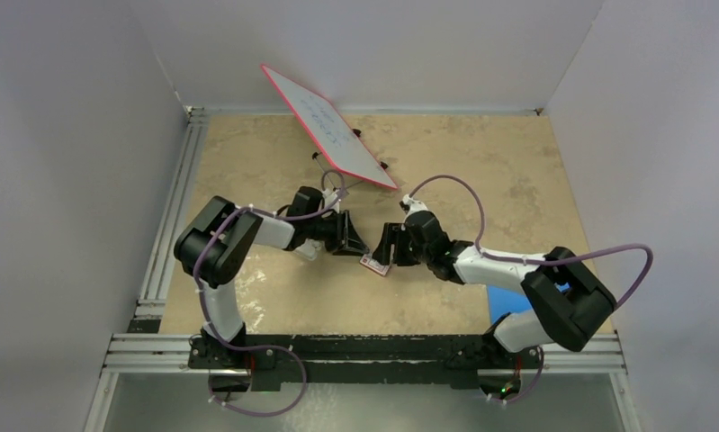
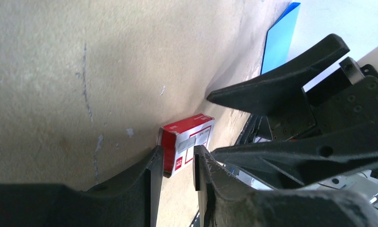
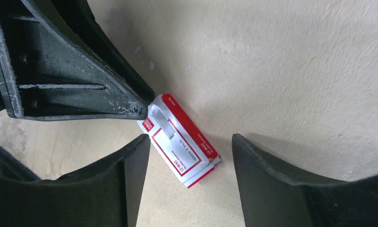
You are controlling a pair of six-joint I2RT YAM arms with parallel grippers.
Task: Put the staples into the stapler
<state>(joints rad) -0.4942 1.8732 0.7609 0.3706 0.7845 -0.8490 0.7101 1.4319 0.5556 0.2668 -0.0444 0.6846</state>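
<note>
The staples, a small red and white box [image 1: 374, 264], lie flat on the tan table between both grippers. In the right wrist view the box [image 3: 184, 139] lies between my right gripper's [image 3: 190, 139] wide-open fingers, and one left fingertip [image 3: 142, 109] touches its upper end. In the left wrist view the box [image 2: 187, 142] sits just beyond my left gripper [image 2: 176, 161], whose jaws stand a narrow gap apart and hold nothing. In the top view the left gripper [image 1: 351, 241] and the right gripper [image 1: 387, 250] face each other. I cannot pick out the stapler in any view.
A red-framed whiteboard [image 1: 328, 126] leans at the back centre. A blue pad [image 1: 508, 301] lies under the right arm near the front right and shows in the left wrist view [image 2: 277, 40]. Grey walls enclose the table.
</note>
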